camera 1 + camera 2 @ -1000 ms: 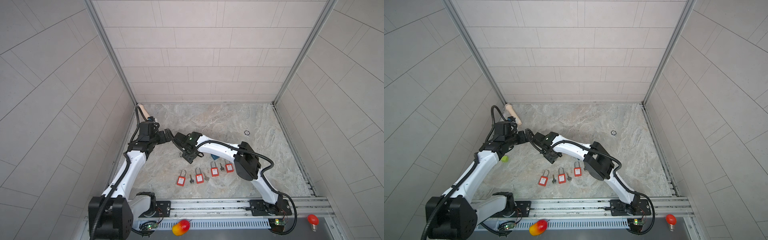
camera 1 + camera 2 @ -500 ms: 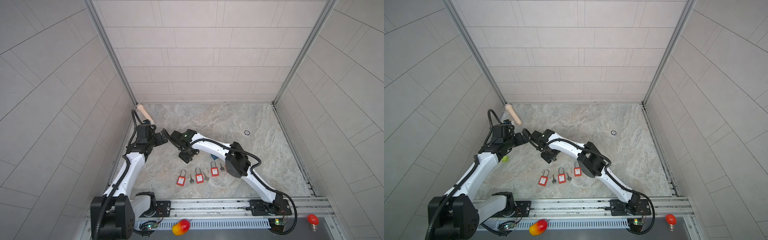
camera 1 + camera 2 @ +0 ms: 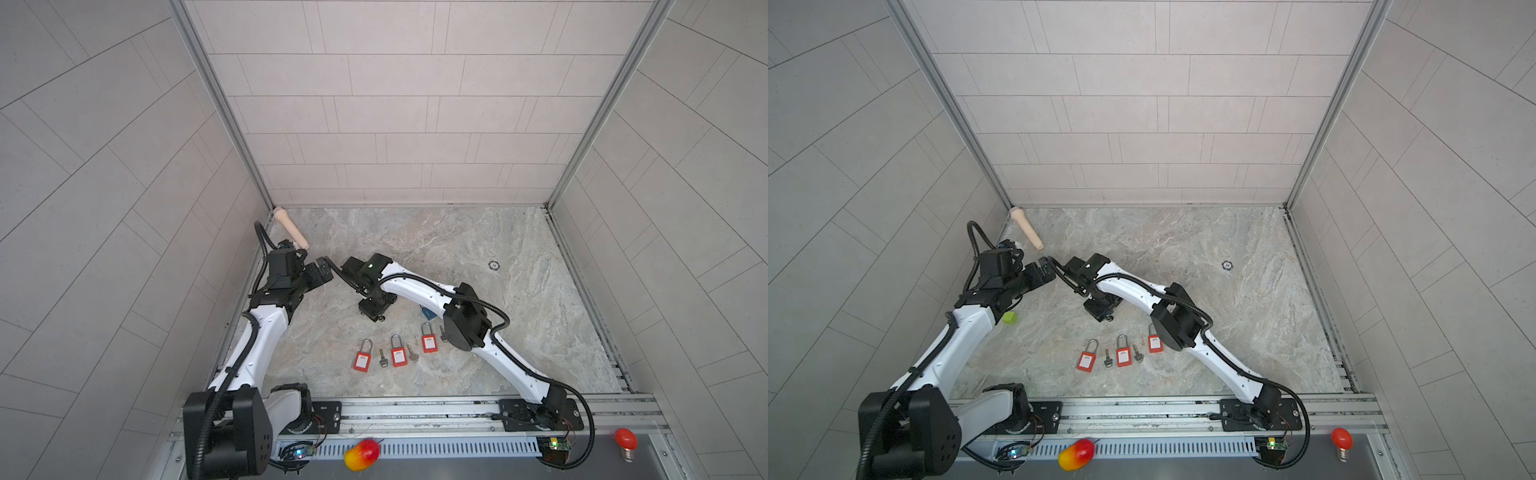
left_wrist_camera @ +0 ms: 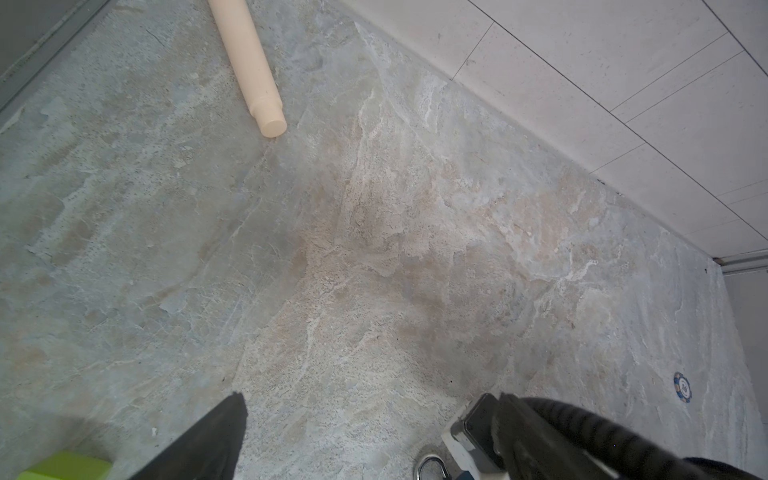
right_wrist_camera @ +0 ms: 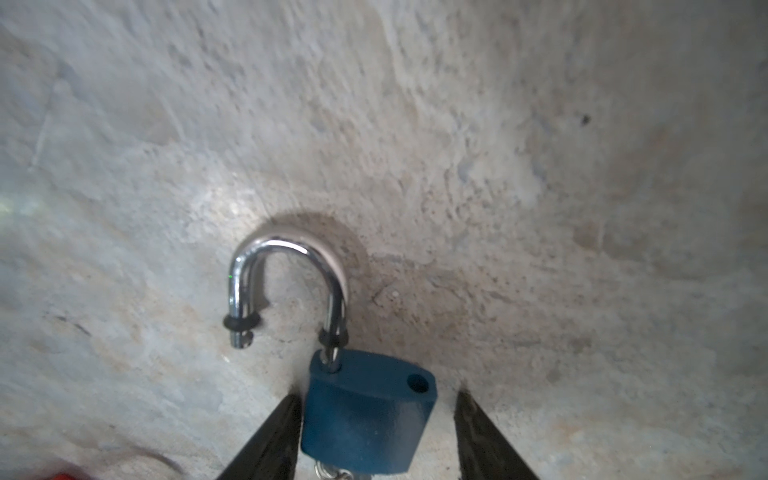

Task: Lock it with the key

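A blue padlock [image 5: 368, 415] with its silver shackle [image 5: 291, 266] swung open lies on the stone floor. Its body sits between the fingers of my right gripper [image 5: 376, 419]: one finger touches its side, the other stands apart from it. A metal ring [image 5: 332, 471] shows under the body; the key itself is hidden. In both top views the right gripper [image 3: 376, 309] [image 3: 1102, 309] points down at the floor and hides the padlock. My left gripper [image 3: 323, 270] [image 3: 1045, 268] hangs wide open and empty beside the right wrist. The shackle [image 4: 432, 467] shows in the left wrist view.
Three red padlocks [image 3: 362, 356] [image 3: 398, 353] [image 3: 429, 340] lie in a row, with loose keys [image 3: 382, 358] [image 3: 411, 352] between them. A beige cylinder [image 3: 291, 228] lies at the back left. A green block [image 3: 1010, 318] sits under the left arm. A chip [image 3: 493, 264] lies at the right.
The right arm's elbow has swung left and now covers a fourth red padlock. The right fingers have drawn closer round the blue padlock. The left gripper has drifted slightly left.
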